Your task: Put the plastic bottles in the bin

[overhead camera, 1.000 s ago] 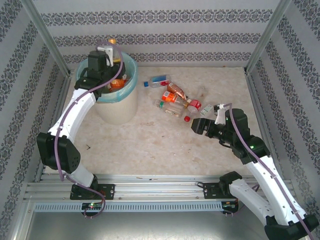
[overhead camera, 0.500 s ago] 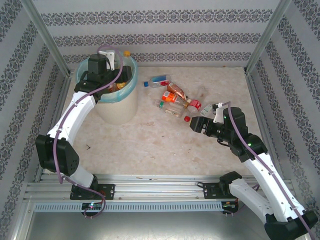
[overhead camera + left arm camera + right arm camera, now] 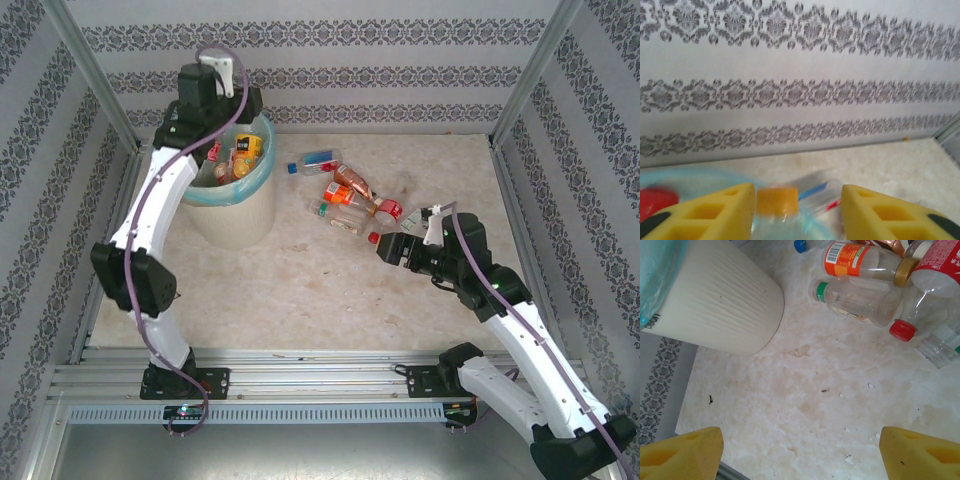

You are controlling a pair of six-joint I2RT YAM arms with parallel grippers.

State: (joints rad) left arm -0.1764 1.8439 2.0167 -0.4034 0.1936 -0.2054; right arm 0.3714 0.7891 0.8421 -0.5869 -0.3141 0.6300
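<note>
Patterned-wallpaper walls (image 3: 320, 60), cream marbled table (image 3: 300, 300). Bin (image 3: 235, 215) (turquoise liner over the rim) sits upper left in the top view. Inside it is an orange-capped bottle (image 3: 246, 155), long axis running up-down the frame, cap toward the top edge. There are more bottles beside it, too jumbled to sort.

Left arm climbs from its base at lower left, elbow out near the left edge, forearm up to a wrist over the bin's far rim. In the left wrist view the left hand (image 3: 796, 202) has its fingers parted with nothing pinched. That orange cap shows in the gap, hard by the left-of-frame finger (contact: can't tell).

Loose bottles (image 3: 350, 200) lie right of centre, well apart from the bin. In the right wrist view:
- orange-label bottle (image 3: 855, 260) lies across the frame, gold cap to the right
- green-capped bottle (image 3: 860, 297) lies just below it, cap to the left
- red-capped bottle (image 3: 935, 270) points its cap lower left

Right arm reaches in from lower right. Right hand (image 3: 390, 250) is well above the table, aimed left, wide open and empty, just lower right of the pile.
</note>
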